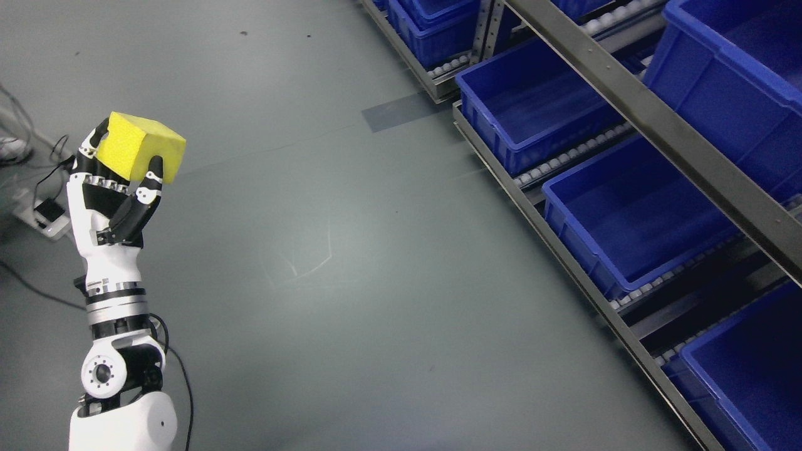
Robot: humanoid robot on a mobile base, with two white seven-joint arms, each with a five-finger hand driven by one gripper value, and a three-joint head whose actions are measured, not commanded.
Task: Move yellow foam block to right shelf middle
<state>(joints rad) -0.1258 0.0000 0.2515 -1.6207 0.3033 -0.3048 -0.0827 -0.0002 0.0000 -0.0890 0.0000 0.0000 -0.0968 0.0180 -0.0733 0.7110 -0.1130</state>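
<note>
A yellow foam block (140,146) is held up at the left of the head view, well above the grey floor. My left hand (119,181) is shut on it, with the black fingers (149,185) curled against its lower faces and the white wrist pointing down to the arm at the lower left. The block is far left of the shelf rack (677,134) that runs along the right side. My right arm does not show.
Blue bins sit on the rack's roller levels: one at the upper middle (532,106), one lower (633,219), one at the bottom right (745,369) and one on the upper level (733,81). Cables and a small box (47,216) lie on the floor at the far left.
</note>
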